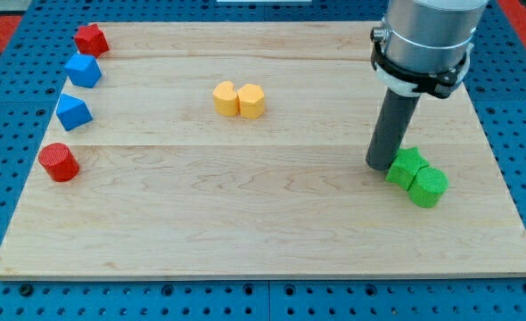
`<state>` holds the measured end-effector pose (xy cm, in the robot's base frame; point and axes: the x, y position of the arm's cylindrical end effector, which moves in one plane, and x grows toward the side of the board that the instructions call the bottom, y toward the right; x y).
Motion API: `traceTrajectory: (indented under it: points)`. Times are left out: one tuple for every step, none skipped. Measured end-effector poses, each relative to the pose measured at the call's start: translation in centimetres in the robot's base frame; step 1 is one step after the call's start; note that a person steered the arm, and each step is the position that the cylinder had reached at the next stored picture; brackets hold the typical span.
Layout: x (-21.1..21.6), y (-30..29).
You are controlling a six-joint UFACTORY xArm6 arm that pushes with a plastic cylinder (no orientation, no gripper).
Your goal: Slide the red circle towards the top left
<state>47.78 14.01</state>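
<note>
So here's your setup: my tip (379, 166), the bottom end of the straight dark rod, sits way over on the view's right, touching or just beside the two green blocks (417, 176), which is nowhere near where you need it. There's no claw on this rig, so nothing to open or clench, just the rod. The red circle block (59, 162) sits near the view's left edge of the pale wooden board (263, 223), with two blue blocks (78, 89) and a red star-ish block (91, 39) lined up above it, so I'd guess that column crowds the path to the top left. Two yellow blocks (239, 99) huddle mid-board. Underneath it all is a blue perforated table (245, 303).
</note>
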Motion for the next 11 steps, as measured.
traceTrajectory:
  points:
    - [0.0,-2.4]
    - [0.0,-7.2]
    - [0.0,-11.3]
    - [1.3,-13.8]
    - [4.0,-16.6]
    - [7.1,-21.3]
    - [8.2,-27.6]
    - [7.8,-33.7]
    - [7.5,-38.1]
    - [6.6,-41.2]
    - [5.6,-43.4]
